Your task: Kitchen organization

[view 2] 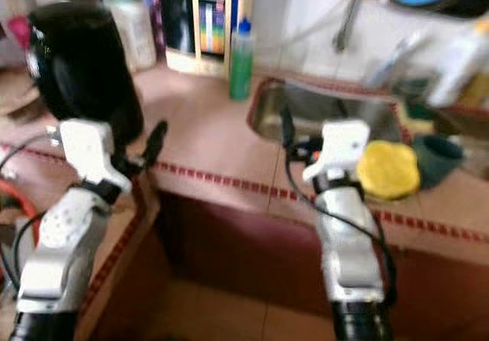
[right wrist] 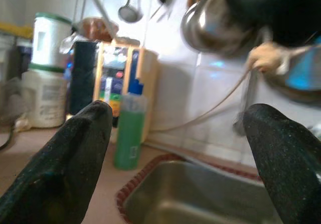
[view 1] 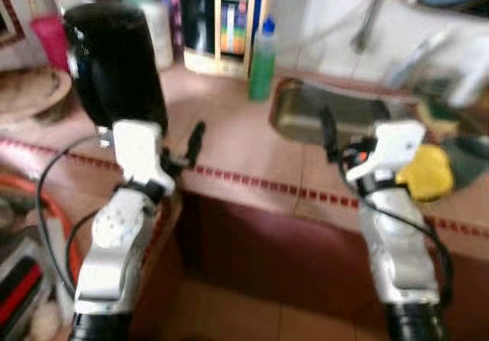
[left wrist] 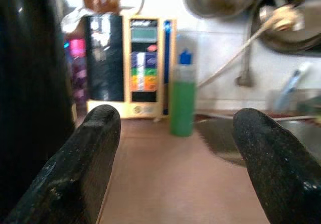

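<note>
Both arms reach over a pink tiled counter [view 1: 237, 138]. My left gripper [view 1: 183, 146] is open and holds nothing. It hovers just right of a tall black glossy vessel [view 1: 114, 66]. A green bottle with a blue cap [left wrist: 182, 101] stands ahead of it on the counter. My right gripper [right wrist: 180, 128] is open and empty too, held over the near rim of the steel sink [view 1: 328, 112]. A yellow sponge [view 1: 425, 173] lies on the counter just right of the right wrist, beside a dark green cup [view 2: 435, 157].
A wooden-framed box with coloured panels [view 1: 229, 20], a white jar [view 1: 157, 20] and a pink cup [view 1: 50, 39] line the back wall. Pans and ladles [right wrist: 210, 23] hang above the sink. The counter's front edge with red trim [view 1: 260, 180] drops to a dark recess below.
</note>
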Available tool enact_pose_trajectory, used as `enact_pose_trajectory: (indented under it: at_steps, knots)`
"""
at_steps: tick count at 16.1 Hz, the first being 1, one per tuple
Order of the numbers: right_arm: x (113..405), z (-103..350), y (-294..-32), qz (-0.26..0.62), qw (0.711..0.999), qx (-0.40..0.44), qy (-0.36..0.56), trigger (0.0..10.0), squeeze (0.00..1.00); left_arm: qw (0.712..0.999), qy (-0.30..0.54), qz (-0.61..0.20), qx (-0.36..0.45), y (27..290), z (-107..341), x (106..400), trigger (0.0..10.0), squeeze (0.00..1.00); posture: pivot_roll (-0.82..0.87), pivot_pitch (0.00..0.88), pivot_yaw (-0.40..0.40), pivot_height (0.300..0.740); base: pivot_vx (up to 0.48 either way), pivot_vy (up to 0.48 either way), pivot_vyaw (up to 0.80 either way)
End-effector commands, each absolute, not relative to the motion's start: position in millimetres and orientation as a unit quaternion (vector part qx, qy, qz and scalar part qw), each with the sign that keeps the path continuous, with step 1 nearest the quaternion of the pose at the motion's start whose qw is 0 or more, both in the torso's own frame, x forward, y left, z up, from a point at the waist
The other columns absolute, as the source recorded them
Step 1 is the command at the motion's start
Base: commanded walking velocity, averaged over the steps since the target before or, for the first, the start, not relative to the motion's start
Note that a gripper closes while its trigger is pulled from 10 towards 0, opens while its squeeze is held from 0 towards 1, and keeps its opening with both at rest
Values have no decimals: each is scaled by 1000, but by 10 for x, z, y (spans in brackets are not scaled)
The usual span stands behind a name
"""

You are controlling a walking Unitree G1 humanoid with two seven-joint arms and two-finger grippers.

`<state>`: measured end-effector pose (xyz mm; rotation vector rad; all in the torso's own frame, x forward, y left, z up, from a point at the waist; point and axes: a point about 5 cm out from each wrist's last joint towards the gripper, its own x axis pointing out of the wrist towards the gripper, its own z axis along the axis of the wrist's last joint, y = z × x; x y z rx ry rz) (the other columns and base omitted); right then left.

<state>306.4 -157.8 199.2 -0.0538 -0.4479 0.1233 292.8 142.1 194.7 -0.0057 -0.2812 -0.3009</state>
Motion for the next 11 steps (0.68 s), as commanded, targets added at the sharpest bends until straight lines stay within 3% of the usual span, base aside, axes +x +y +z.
enact_pose_trajectory:
  at_steps: [1, 4, 10, 11]
  knots:
    - [3068, 2030, -1569, 60, 971, -25, -228, 10000, 0, 977, -140, -159, 5, 1415, 1953, 2925, 10000, 0, 15, 0, -53, 732, 0, 0, 0]
    - [3071, 2028, -1573, 60, 972, -25, -227, 10000, 0, 974, -141, -178, 24, 1397, 1926, 2892, 10000, 0, 16, 0, -53, 732, 0, 0, 0]
    - [3062, 1980, -1580, 62, 974, -30, -216, 10000, 0, 973, -138, -184, 7, 1390, 1892, 2857, 10000, 0, 11, 0, -63, 732, 0, -449, 0]
    - [3062, 1975, -1583, 62, 974, -32, -215, 10000, 0, 973, -138, -186, 7, 1387, 1888, 2855, 10000, 0, 11, 0, -64, 732, 0, 0, 0]
